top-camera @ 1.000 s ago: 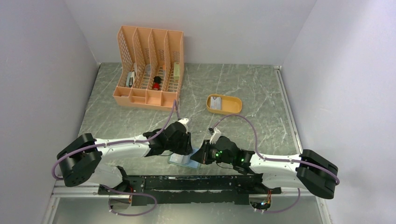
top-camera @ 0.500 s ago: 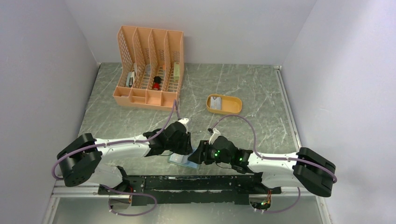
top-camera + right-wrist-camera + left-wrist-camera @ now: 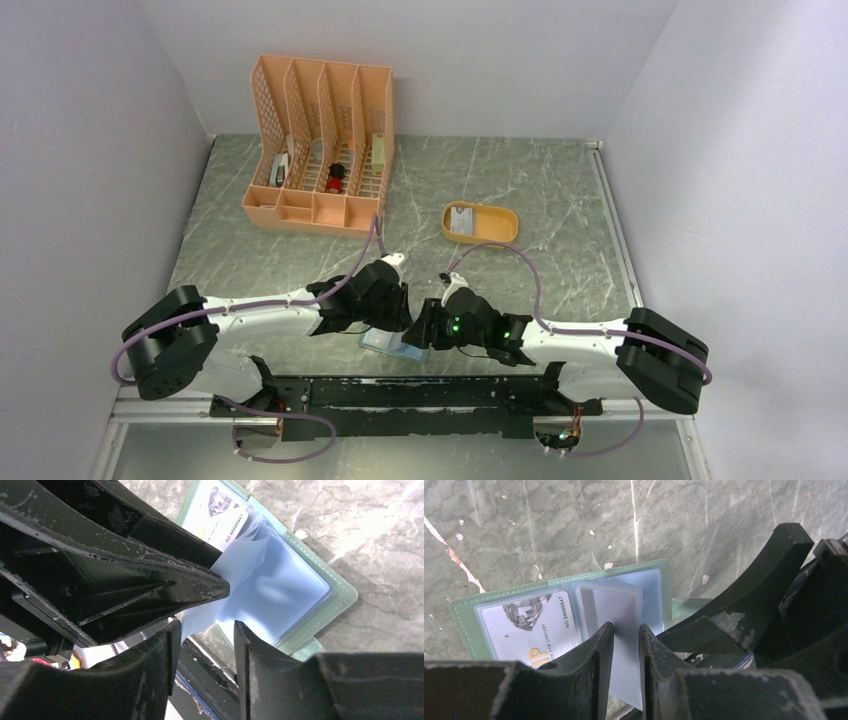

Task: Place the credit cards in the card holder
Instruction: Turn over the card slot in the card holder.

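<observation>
The card holder (image 3: 499,594) is found lying open and flat on the marble table (image 3: 530,180), close to the near edge, between the two arms. One credit card (image 3: 529,627), printed with a number, is seated in the left-hand pocket. A clear sleeve (image 3: 616,605) is raised from the middle of the holder and is drawn up through the left gripper (image 3: 625,630); the left fingers (image 3: 599,650) are still a little apart at it, so that the leaf is not pinched between them. The right gripper (image 3: 205,630) is held low just beside the holder, facing the left one. Its fingers (image 3: 155,660) are set apart, and nothing is gripped between them. A second card (image 3: 461,222) is seen lying in the yellow oval tray (image 3: 500,232), well apart from the holder. A peach desk organizer (image 3: 320,140) is noted at the far left of the table
</observation>
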Action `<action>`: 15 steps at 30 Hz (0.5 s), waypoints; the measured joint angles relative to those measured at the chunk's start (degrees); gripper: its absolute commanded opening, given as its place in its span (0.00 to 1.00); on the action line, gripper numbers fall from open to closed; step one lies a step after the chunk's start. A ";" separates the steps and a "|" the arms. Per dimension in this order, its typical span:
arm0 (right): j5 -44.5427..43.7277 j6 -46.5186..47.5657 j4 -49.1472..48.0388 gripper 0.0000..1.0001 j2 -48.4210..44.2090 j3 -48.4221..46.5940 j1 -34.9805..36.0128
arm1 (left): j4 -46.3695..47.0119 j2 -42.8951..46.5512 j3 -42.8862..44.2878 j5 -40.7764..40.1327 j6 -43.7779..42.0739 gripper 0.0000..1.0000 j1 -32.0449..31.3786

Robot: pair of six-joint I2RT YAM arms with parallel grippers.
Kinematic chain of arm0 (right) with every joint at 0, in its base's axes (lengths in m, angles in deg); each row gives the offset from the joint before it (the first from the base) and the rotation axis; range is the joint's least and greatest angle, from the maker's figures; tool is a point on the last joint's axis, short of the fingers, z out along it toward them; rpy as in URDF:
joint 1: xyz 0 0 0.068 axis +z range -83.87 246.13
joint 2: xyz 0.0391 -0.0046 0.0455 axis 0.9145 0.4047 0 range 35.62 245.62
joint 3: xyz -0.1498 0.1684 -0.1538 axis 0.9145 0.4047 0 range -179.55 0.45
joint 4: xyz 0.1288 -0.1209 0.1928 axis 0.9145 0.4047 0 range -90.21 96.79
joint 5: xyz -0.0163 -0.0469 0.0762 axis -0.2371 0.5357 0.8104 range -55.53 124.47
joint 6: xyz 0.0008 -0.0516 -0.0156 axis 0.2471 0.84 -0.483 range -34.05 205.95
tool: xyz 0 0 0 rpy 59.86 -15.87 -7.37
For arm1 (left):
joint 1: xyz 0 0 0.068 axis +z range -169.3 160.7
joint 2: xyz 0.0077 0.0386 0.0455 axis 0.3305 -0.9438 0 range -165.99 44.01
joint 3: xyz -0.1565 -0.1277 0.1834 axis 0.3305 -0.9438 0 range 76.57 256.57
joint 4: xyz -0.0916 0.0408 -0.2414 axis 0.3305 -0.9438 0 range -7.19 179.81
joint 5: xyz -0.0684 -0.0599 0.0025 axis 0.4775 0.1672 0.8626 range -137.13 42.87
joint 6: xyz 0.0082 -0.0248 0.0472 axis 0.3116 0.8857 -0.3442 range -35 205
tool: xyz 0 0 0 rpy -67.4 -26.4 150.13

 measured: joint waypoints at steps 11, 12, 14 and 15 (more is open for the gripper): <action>-1.46 -1.18 1.51 0.27 -0.68 0.02 0.02 | -0.04 -0.50 0.68 -0.02 -0.46 0.28 0.00; -1.60 -1.33 1.75 0.25 -0.68 0.02 0.02 | -0.07 -0.52 0.72 -0.02 -0.50 0.27 0.00; -1.70 -1.38 2.10 0.20 -0.68 0.02 0.02 | -0.07 -0.57 0.74 -0.02 -0.52 0.27 0.00; -1.75 -1.42 2.29 0.18 -0.68 0.02 0.02 | -0.07 -0.57 0.74 -0.02 -0.55 0.27 0.00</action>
